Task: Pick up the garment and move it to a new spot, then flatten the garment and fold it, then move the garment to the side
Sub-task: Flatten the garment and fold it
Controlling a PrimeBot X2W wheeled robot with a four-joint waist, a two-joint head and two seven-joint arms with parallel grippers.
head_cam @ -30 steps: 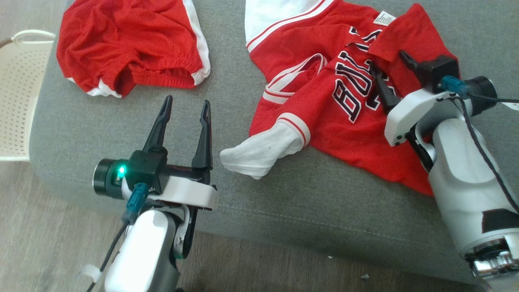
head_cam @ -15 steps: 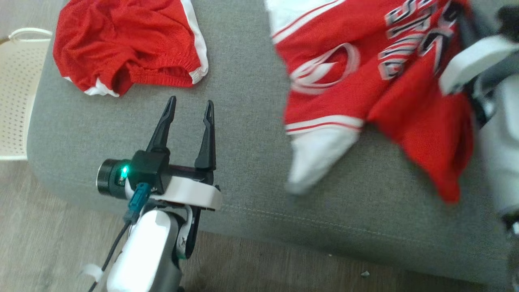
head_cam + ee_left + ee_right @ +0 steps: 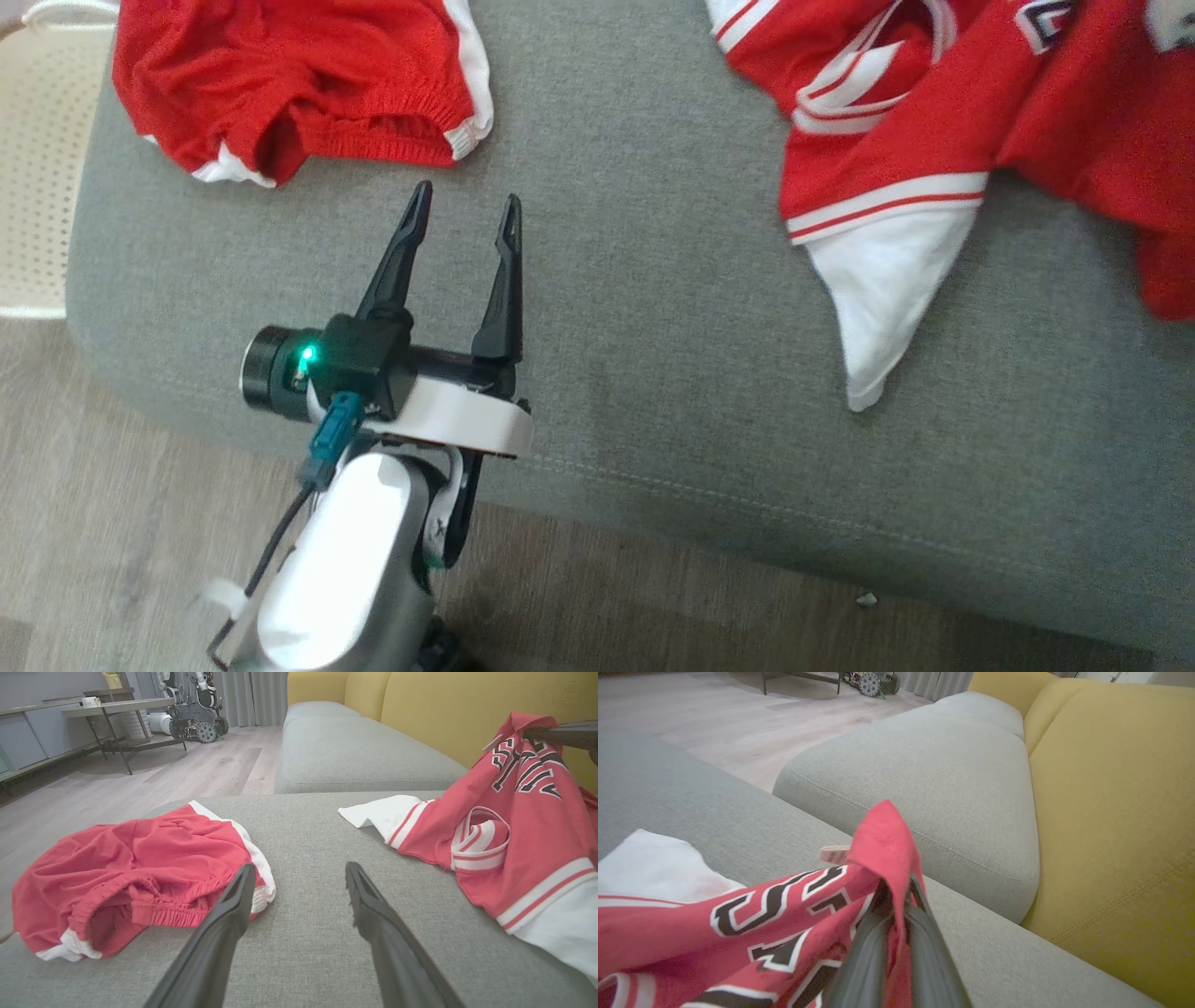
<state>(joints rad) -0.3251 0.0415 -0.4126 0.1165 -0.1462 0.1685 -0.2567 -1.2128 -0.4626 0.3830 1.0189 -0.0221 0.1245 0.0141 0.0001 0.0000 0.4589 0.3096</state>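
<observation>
Jersey (image 3: 934,140): sleeve (image 3: 887,289) points at cushion (image 3: 653,280) front; right gripper (image 3: 899,891) pinches it; left gripper (image 3: 467,194) wide

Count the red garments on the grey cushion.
2. Shorts at the far left of the cushion; jersey at the right, one edge pinched in the right gripper. More may lie out of view.

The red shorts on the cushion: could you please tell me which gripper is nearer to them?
Left. The left gripper hovers open just beside the red shorts; the right gripper is farther off, pinching the jersey.
</observation>
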